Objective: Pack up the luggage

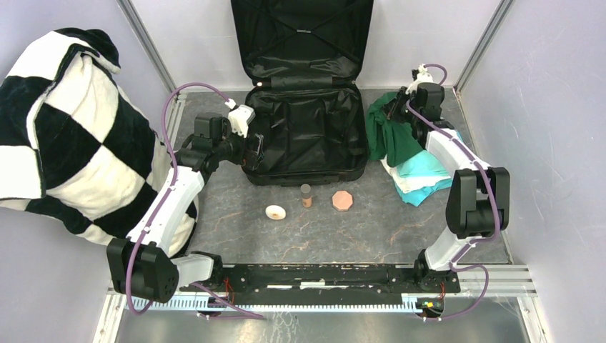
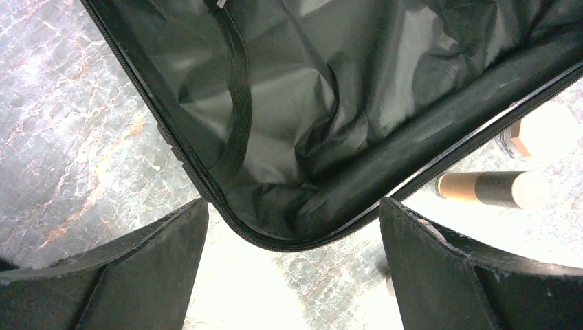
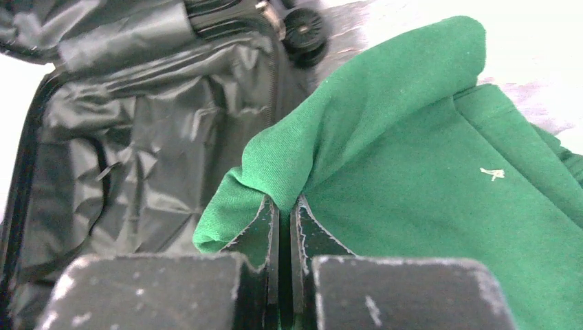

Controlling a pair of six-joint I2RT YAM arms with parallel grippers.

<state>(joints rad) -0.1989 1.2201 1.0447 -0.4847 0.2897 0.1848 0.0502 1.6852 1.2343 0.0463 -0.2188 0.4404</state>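
- Our right gripper (image 3: 283, 206) is almost fully closed and pinches a raised fold of the green garment (image 3: 412, 172). Its fingertips vanish into the cloth, so we cannot see how deep the bite goes.
- From above, that gripper is plainly visible over the green folds just right of the luggage (image 1: 307, 136).
- The garment covers much of a folded teal and white pile (image 1: 421, 179); we cannot tell its lower layers apart.
- Our left gripper (image 2: 292, 206) stands wide and holds nothing, over the luggage's near left corner. We cannot tell whether it touches the rim.
- The luggage lies open at the middle back of the tabletop (image 1: 321, 236), its black lining bare. Its lid is upright and cut off at the top edge.
- One caster wheel (image 3: 302, 31) shows, blurred, in the right wrist view.
- In front of the luggage sit a white disc (image 1: 275, 211), a brown tube (image 1: 306, 194) and a pinkish octagonal piece (image 1: 343, 201), all too small for us to identify.
- The checkered blanket (image 1: 71, 143) hangs at left, cut off by the frame.
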